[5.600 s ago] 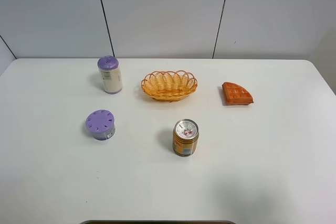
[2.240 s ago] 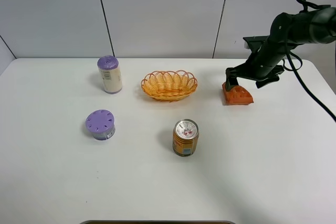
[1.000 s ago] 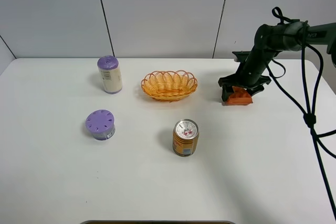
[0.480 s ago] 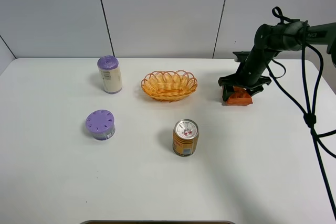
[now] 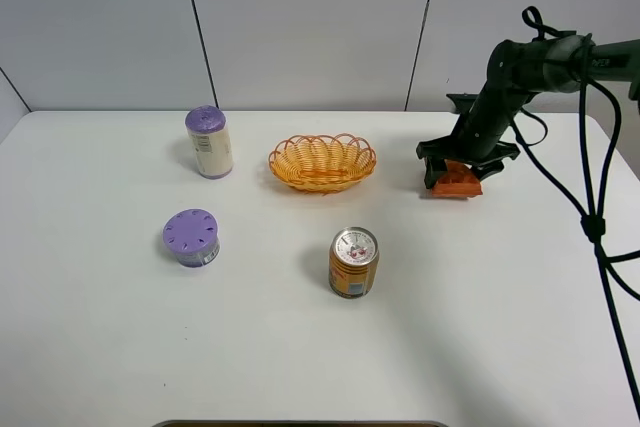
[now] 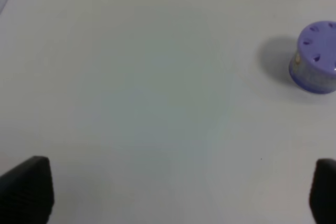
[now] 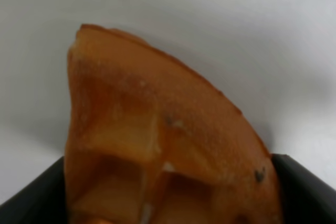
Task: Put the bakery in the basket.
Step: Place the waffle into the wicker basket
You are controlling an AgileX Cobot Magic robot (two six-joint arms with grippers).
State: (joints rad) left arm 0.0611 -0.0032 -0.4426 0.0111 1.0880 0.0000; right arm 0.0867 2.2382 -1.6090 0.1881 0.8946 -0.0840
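The bakery, an orange-brown waffle wedge [image 5: 458, 185], is at the right of the white table and fills the right wrist view [image 7: 157, 129]. My right gripper [image 5: 456, 169] stands over it, shut on the waffle, with a black finger [image 7: 31, 198] on each side of it. The waffle looks tilted, at or just above the table. The woven orange-yellow basket [image 5: 322, 162] sits to its left, apart, with nothing in it. My left gripper [image 6: 173, 195] is open and empty over bare table, and is out of the exterior high view.
An orange drink can [image 5: 353, 262] stands in front of the basket. A purple-capped bottle [image 5: 209, 142] and a low purple jar [image 5: 192, 237] stand at the left; the jar also shows in the left wrist view [image 6: 316, 59]. Black cables hang at the right edge.
My right arm came in and lowered onto the waffle. Over the last second the gripper has closed on it and the waffle has shifted slightly up and right, tilting.
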